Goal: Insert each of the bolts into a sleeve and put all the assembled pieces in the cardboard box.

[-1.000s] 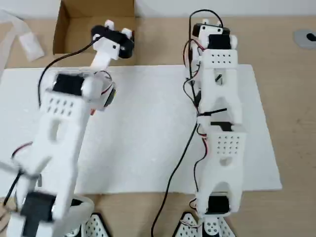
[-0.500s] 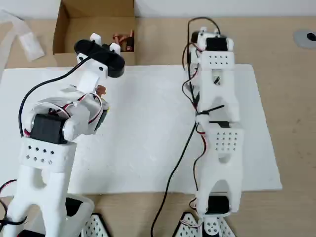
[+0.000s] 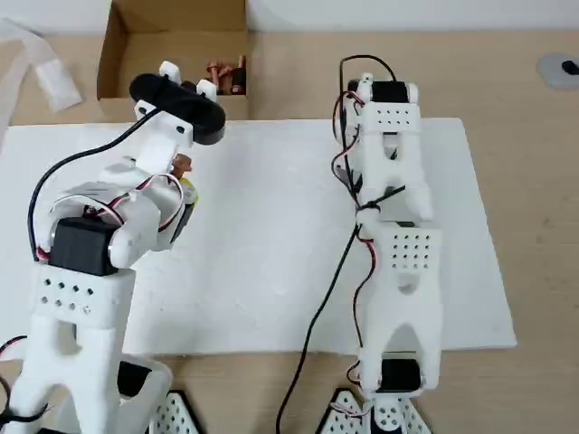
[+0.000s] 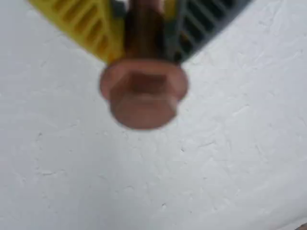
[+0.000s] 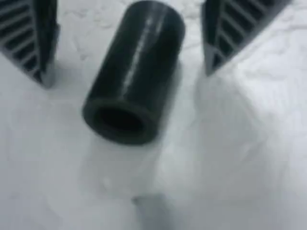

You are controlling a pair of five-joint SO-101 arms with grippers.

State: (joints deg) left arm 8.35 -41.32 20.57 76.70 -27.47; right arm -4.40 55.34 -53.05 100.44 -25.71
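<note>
One copper bolt [image 4: 143, 96], one black sleeve [image 5: 136, 67].
Left claw [image 4: 144, 24] grips the bolt; right claw [image 5: 129, 67], wide, flanks the sleeve.

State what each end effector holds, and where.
Left end effector grips the bolt by its shank; right end effector, open astride the sleeve, holds nothing.

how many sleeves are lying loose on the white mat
1: the sleeve lies on its side on the white mat, between the open fingers of the right gripper. Others may be hidden under the arms.
</note>
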